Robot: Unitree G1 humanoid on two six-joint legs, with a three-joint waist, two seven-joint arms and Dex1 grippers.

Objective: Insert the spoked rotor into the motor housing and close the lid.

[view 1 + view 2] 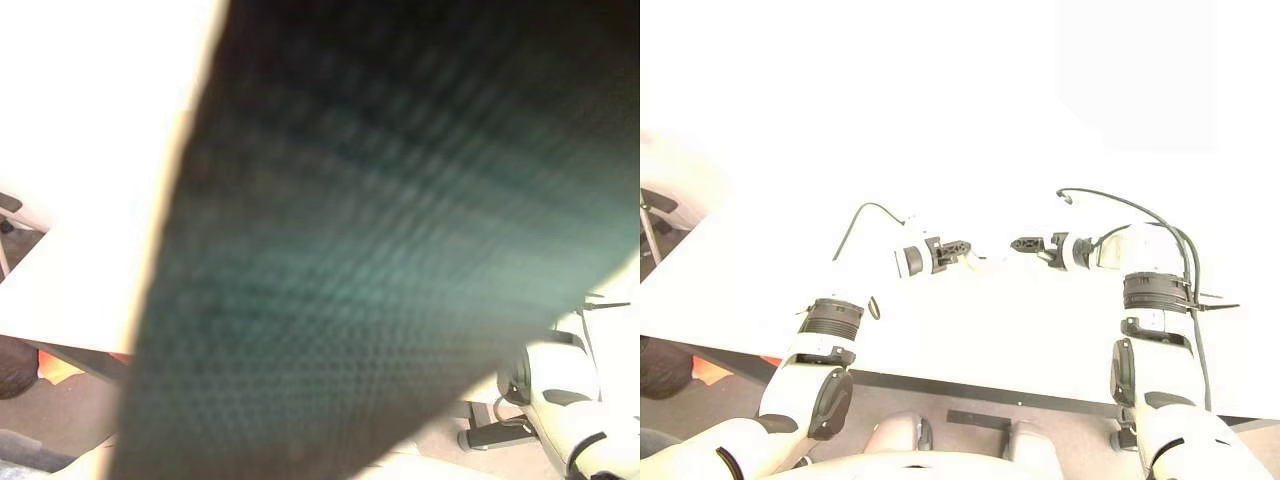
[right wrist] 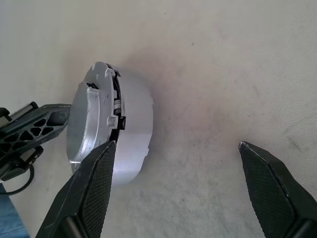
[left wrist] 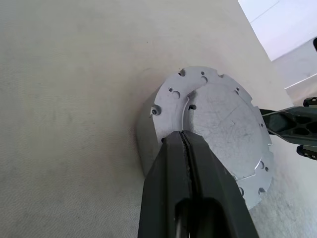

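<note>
The silver motor housing lies on the table with its round lid on it. In the right wrist view a thin dark gap shows between lid and body on one side. My left gripper is shut, and its joined tips rest against the lid's face. My right gripper is open; its fingers straddle bare table just beside the housing, one finger close to the housing wall. From the head, both grippers meet at the middle of the table. The spoked rotor is hidden.
A dark blurred band covers most of the left eye view. The white table is washed out by glare, and its near edge runs just in front of me. Cables loop off both wrists.
</note>
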